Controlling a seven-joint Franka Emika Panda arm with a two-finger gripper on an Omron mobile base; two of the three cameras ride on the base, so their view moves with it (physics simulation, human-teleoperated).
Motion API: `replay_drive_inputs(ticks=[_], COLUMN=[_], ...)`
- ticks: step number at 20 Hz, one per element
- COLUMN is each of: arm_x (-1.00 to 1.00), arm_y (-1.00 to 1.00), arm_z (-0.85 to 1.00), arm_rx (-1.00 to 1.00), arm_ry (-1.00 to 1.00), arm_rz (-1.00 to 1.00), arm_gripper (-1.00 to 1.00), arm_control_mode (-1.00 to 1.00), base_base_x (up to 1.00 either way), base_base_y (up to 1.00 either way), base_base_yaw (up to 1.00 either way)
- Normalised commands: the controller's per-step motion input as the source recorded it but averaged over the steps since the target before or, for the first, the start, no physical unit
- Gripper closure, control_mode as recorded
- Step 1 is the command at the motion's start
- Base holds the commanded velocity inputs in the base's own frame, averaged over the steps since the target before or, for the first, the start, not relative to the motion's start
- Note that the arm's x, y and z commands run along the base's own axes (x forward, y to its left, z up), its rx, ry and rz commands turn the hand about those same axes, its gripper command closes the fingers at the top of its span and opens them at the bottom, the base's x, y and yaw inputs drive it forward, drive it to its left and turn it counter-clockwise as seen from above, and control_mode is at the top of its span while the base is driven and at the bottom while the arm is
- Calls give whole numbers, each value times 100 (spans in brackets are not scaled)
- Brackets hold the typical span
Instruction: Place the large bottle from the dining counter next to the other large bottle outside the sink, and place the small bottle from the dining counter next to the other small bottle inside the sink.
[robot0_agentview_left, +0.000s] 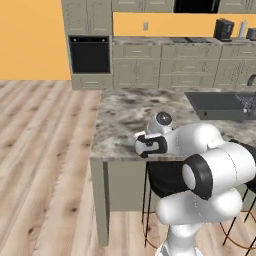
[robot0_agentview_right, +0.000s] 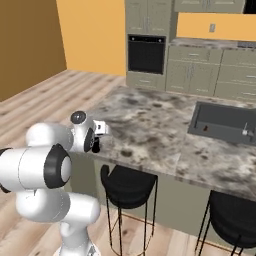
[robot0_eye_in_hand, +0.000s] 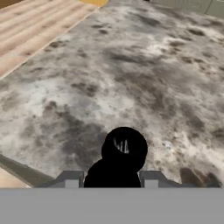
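Desk (robot0_eye_in_hand: 144, 65) surface bare and open ahead of end effector (robot0_eye_in_hand: 112, 179); dark bottle (robot0_eye_in_hand: 124, 151) between fingers; sink (robot0_agentview_left: 220, 106) well off, far right.

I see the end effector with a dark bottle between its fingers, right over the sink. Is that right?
Not over the sink. The end effector has the dark bottle between its fingers at the counter's near edge, well away from the sink. The right base view shows this.
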Motion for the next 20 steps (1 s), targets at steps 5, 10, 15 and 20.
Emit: replay_drive_inputs(ticks=[5,10,15,20], arm_x=[0,0,0,0], arm_y=[0,0,0,0], arm_z=[0,0,0,0], arm_rx=[0,0,0,0], arm_ry=[0,0,0,0], arm_rz=[0,0,0,0], arm_gripper=[100,100,100,100], arm_control_mode=[100,100,100,100], base_base_x=[10,33,66,74], base_base_y=[80,90,70,53], base_base_yaw=[-1,-4,-13,-21])
